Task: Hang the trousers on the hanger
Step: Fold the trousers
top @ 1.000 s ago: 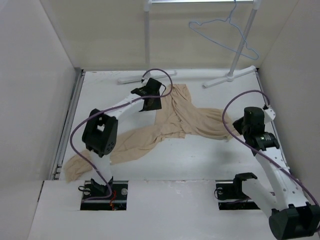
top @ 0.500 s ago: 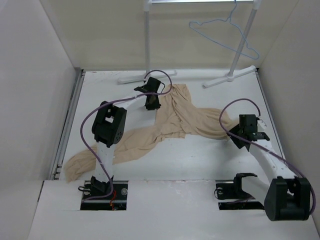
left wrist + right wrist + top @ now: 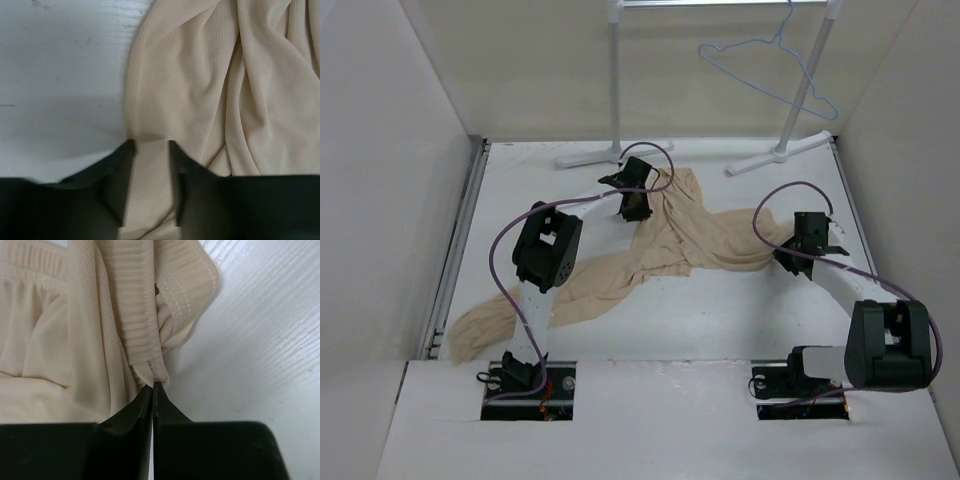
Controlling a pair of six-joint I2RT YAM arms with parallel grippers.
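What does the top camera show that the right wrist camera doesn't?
Only top: the hanger hanging on the rack, the left tool, and the trousers whole, sprawled out. Only right wrist: the right tool shut on a stitched, ribbed edge of the fabric. Both: trousers lying on the white table.

Left claw (image 3: 151, 146) ajar, right claw (image 3: 152, 387) tight, both arms outstretched
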